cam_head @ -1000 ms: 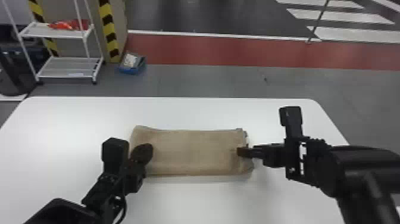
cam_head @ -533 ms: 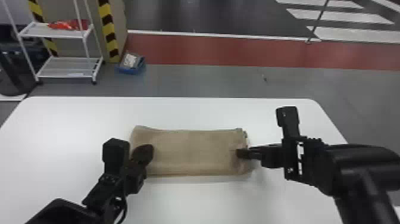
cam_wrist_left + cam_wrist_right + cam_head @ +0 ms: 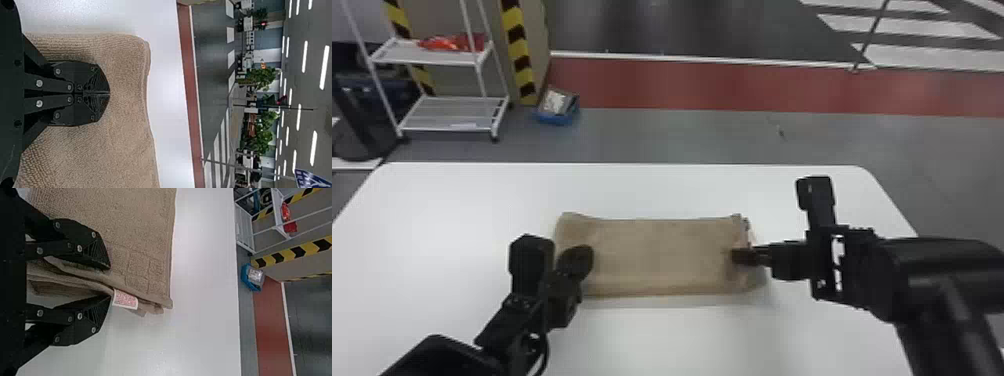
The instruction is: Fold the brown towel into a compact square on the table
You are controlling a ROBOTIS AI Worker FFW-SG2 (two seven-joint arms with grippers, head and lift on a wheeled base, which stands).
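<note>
Has the left gripper (image 3: pixel 582 253) clenched over the towel's (image 3: pixel 662 257) left end, fingertips together, perhaps touching it. Has the right gripper (image 3: pixel 743 256) closing at the towel's right end, fingers spread around layered edges, near a white tag (image 3: pixel 125 299). Shows the towel folded long on the table (image 3: pixel 682 191), a rack (image 3: pixel 427 57) beyond its left end.

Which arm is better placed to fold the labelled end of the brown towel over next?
Right, I'd judge: the right gripper is open around layers of the brown towel there, while the left gripper is shut, over the opposite end.
</note>
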